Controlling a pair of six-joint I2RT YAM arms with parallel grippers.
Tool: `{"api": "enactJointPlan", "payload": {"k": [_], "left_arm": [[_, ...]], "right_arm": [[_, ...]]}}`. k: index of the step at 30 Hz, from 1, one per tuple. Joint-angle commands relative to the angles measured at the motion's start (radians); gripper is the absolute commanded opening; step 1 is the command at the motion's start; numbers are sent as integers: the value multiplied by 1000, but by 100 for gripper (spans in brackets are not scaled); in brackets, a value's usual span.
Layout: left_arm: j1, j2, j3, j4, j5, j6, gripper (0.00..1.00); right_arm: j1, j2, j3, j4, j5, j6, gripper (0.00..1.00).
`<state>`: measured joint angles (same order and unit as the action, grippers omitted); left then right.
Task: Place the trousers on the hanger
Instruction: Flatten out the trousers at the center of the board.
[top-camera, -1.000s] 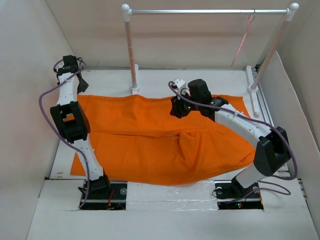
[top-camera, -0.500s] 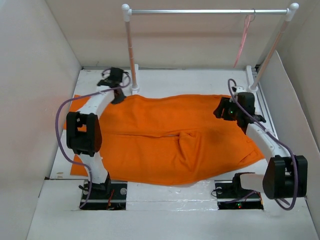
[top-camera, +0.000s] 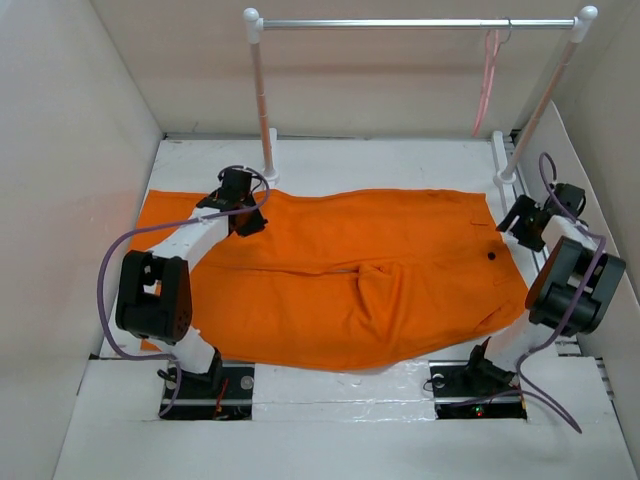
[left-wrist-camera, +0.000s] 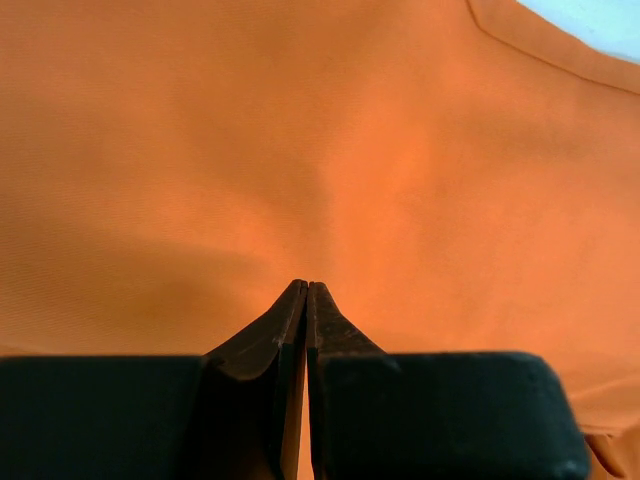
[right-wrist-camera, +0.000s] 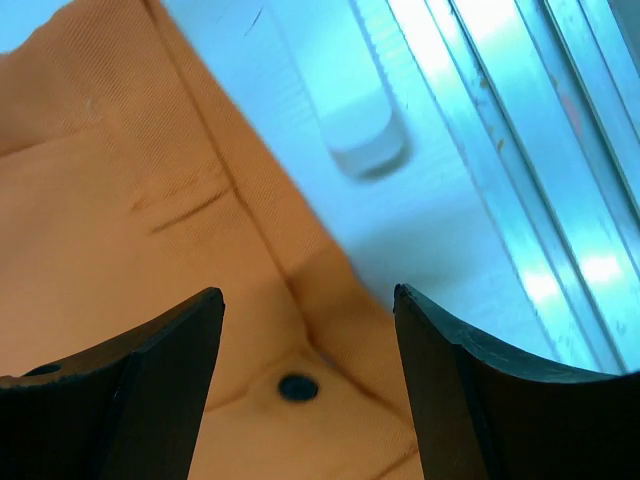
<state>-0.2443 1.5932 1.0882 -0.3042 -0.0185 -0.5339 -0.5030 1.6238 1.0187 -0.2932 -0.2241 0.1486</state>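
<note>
The orange trousers lie spread flat across the table, their waistband at the right with a small dark button. The pale-pink hanger hangs from the rail at the far right. My left gripper is low over the trousers' upper-left part; in the left wrist view the gripper is shut, with orange cloth beyond its tips and none visibly between them. My right gripper hovers at the waistband's right edge. It is open, and the button lies between its fingers' lines.
A metal rail on two white posts spans the back. The right post's white foot and an aluminium track lie just beyond the waistband. Box walls close in both sides.
The left arm swung in from the far left and its gripper shut over the cloth. The right arm moved from the middle to the right edge and opened. The trousers lie flatter, with the button showing.
</note>
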Motion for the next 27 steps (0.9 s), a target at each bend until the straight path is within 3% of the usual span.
{"api": "enactJointPlan", "payload": {"k": [1,4,10,13,16,17,19,22,27], "left_arm": [[4,-65,-33,91,87,-43,0],[-7,-104,-33,97,66,-35,0],[-16,-150,-53,89,29,-6,0],[19,-145,-48,86,-8,-5,0],[31,-121,-24,71,-32,-11,0],[31,-99,-18,63,-34,-15,0],[31,-88,-20,54,-44,-35,1],[31,-76,-43,48,-95,-79,7],[31,-47,-54,33,-98,-116,7]], "right_arm": [[-5,54,87,-81,-86,-89,75],[-14,77,99,-75,-66,-92,76],[-35,191,114,-92,-171,-136,77],[-35,193,75,-40,-250,-126,72],[-35,165,18,54,-331,-83,52],[-35,157,9,68,-351,-63,30],[-35,122,6,97,-359,-38,2],[-54,4,-14,161,-367,40,0],[-97,-123,-14,166,-253,132,0]]}}
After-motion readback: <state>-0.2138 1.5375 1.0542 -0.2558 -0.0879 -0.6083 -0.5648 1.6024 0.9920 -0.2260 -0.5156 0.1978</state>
